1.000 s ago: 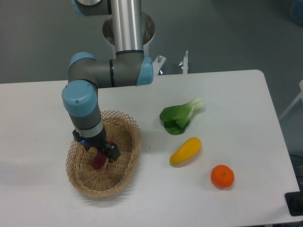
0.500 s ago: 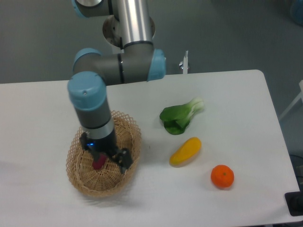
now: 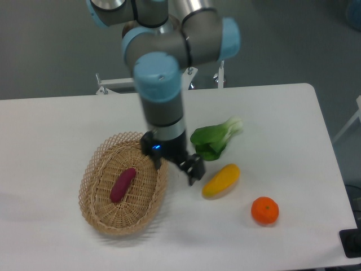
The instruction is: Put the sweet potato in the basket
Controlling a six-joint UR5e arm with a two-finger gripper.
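Nearest the front edge of the table (image 3: pixel 51 243), toward the right corner, sits a round orange (image 3: pixel 264 210). Left of it, the oval wicker basket (image 3: pixel 91 209) stands near the front-left part of the table and now holds the sweet potato (image 3: pixel 123 184), which lies free on the woven floor, tilted along the basket's long axis, with nothing else in the basket. A second ago the gripper was down inside the basket with the tuber between its fingers; it has since let go, risen and swung right. The gripper (image 3: pixel 176 164) now hangs just outside the basket's right rim, between the basket and the yellow mango-like fruit (image 3: pixel 221 180). Its jaws carry nothing and appear parted. The placement therefore looks complete, with only retreat of the arm left. Farther back, toward the table's middle, lies a green bok choy (image 3: pixel 214 139).
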